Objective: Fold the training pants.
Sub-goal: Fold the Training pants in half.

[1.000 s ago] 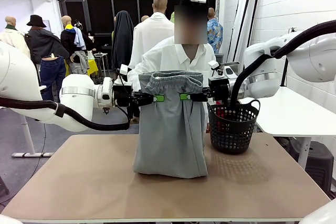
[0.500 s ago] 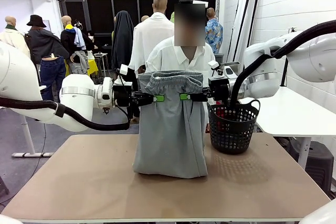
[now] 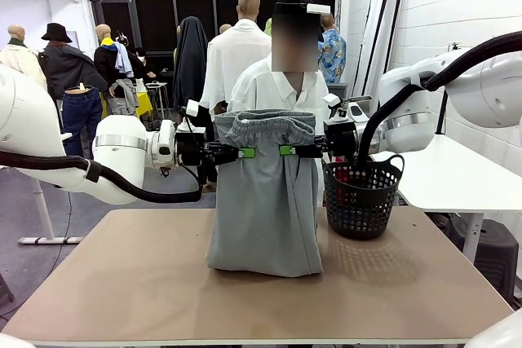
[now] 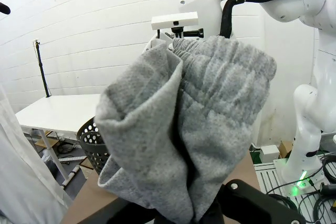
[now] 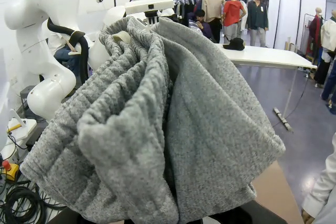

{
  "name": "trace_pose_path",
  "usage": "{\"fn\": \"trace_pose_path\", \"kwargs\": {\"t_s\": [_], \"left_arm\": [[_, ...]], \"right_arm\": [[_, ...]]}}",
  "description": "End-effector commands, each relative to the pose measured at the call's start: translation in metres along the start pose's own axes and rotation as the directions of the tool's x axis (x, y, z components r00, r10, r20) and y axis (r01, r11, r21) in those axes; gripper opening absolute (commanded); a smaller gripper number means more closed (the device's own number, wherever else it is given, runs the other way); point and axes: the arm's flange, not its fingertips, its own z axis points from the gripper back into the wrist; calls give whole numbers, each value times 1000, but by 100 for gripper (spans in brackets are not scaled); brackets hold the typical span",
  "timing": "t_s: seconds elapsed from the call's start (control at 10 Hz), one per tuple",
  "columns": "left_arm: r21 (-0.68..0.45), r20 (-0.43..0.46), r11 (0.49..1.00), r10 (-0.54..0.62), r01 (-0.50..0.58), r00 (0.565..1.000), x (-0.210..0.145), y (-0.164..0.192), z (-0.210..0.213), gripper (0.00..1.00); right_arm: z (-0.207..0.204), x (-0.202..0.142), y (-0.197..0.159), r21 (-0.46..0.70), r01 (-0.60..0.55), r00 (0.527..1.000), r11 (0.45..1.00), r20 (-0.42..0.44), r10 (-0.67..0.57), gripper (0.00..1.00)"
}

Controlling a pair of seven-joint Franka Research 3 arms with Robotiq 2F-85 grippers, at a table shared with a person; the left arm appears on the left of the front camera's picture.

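The light grey training pants (image 3: 265, 201) hang upright over the table, gathered waistband on top, leg ends resting on the tabletop. My left gripper (image 3: 245, 152) is shut on the waistband's left edge and my right gripper (image 3: 287, 151) is shut on its right edge, both at the same height. In the left wrist view the bunched waistband of the pants (image 4: 184, 124) fills the space between the fingers; the right wrist view shows the same grey fabric of the pants (image 5: 157, 129) up close. A person in a white shirt (image 3: 281, 87) stands right behind the pants.
A black perforated basket (image 3: 361, 197) stands on the brown table (image 3: 147, 283) just right of the pants, under my right arm. A white side table (image 3: 457, 173) is farther right. Bare tabletop lies in front and to the left.
The arms and pants hold still; only the person behind has shifted slightly.
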Motion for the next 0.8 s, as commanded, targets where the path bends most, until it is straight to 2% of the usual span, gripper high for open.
{"fn": "trace_pose_path", "kwargs": {"t_s": [0.0,0.7], "left_arm": [[3,3,1000,0,0,1000,1,0,1,0],[3,3,1000,0,0,1000,1,0,1,0]], "right_arm": [[0,3,2,-6,-7,1000,1000,6,7,0],[0,3,2,-6,-7,1000,1000,6,7,0]]}}
